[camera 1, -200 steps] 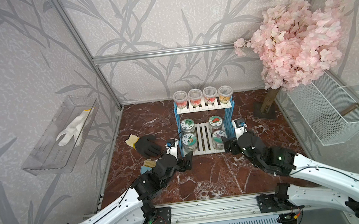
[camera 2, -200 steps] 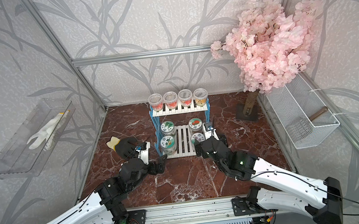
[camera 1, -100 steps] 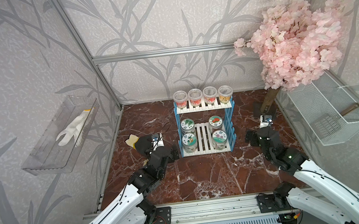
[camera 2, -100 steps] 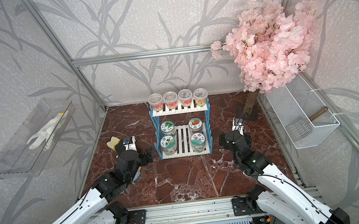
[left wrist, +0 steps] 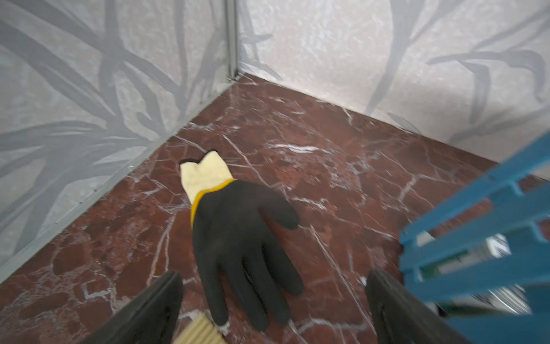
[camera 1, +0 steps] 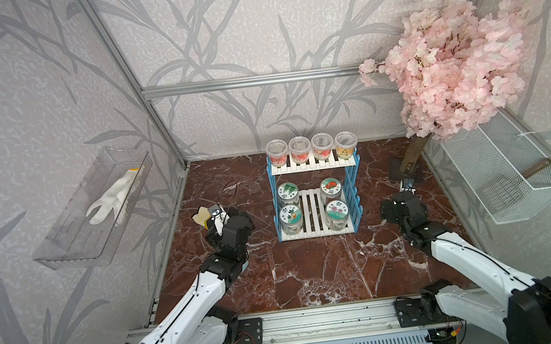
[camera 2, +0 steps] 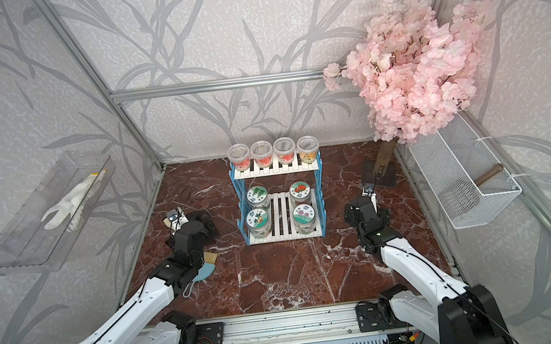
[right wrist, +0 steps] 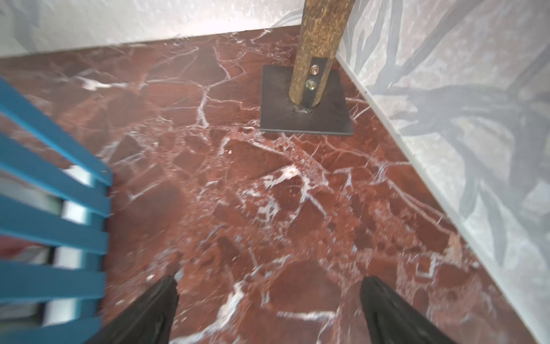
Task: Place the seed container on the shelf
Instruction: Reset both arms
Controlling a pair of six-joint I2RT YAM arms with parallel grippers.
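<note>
Your left tool (left wrist: 273, 273) and right tool (right wrist: 269, 277) both gape empty, flanking the shelf (camera 1: 312, 211); the seed containers (camera 1: 336, 213) sit on it between them, apart from both.

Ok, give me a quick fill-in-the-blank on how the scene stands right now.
The shelf holds ___ jars on its lower tier.
The glove on the floor by the left claw is mostly ___.
The right claw is open and holds ___.
The glove in the clear wall tray is ___.
Missing words: four; black; nothing; white.
</note>
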